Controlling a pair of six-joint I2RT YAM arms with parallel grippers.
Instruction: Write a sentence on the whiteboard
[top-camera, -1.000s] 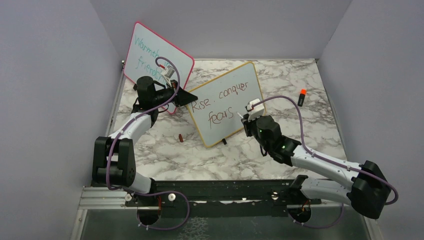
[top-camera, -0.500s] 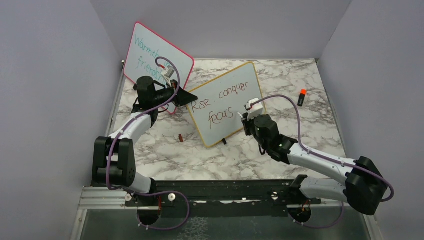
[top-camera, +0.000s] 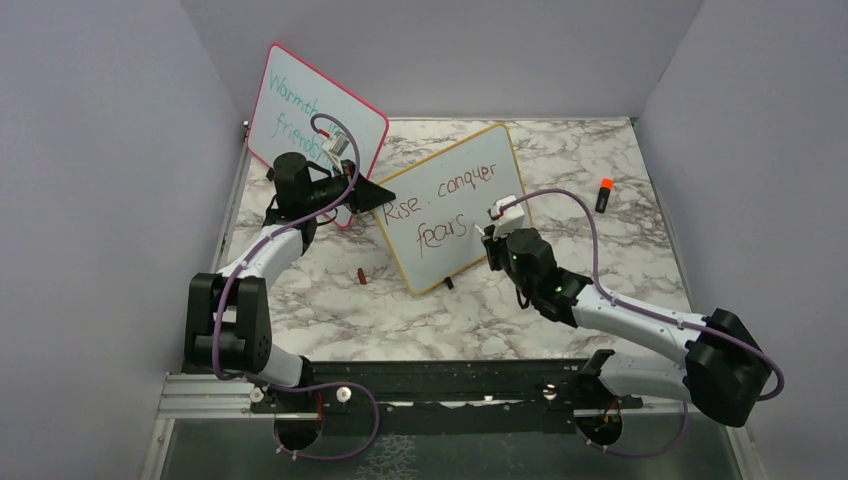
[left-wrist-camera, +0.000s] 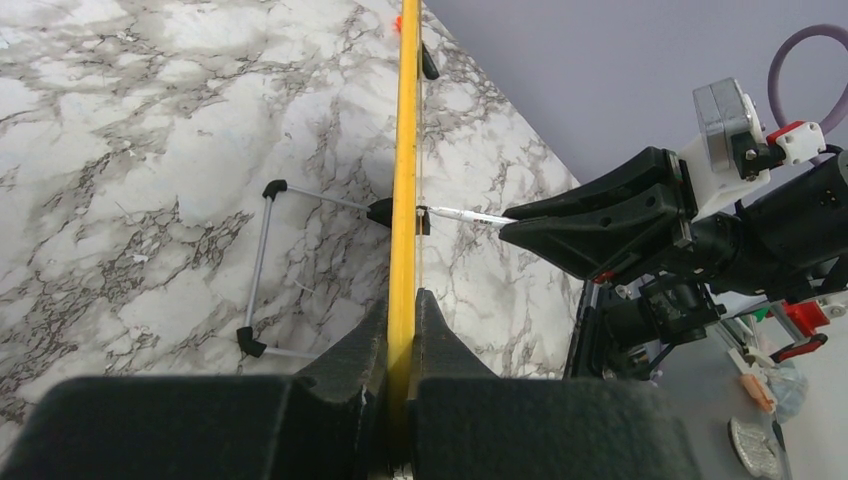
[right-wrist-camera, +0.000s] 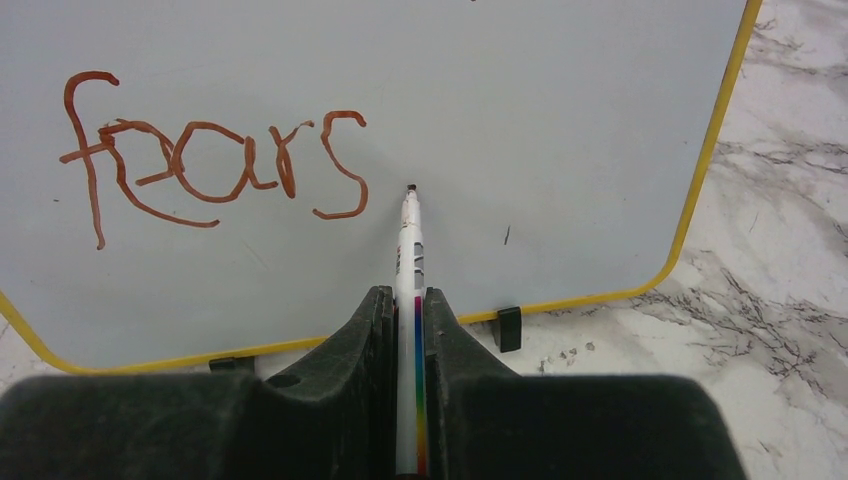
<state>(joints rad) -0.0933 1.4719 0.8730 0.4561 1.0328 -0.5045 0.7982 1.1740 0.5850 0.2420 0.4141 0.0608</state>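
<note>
clamping one whiteboard (top-camera: 440, 260) in left gripper (left-wrist-camera: 402, 300), one pen (right-wrist-camera: 408, 250) in right gripper (right-wrist-camera: 403, 295)

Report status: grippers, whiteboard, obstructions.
Left gripper: jaws shut on whiteboard, yellow edge. Right gripper: jaws shut on marker, tip at board, right of "fears". Nothing blocking the writing face.

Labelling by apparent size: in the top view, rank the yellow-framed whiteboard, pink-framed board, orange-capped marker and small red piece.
1-2. the whiteboard and pink-framed board: alike; the pink one is farther and partly hidden, so unranked.
3. orange-capped marker.
4. small red piece.
</note>
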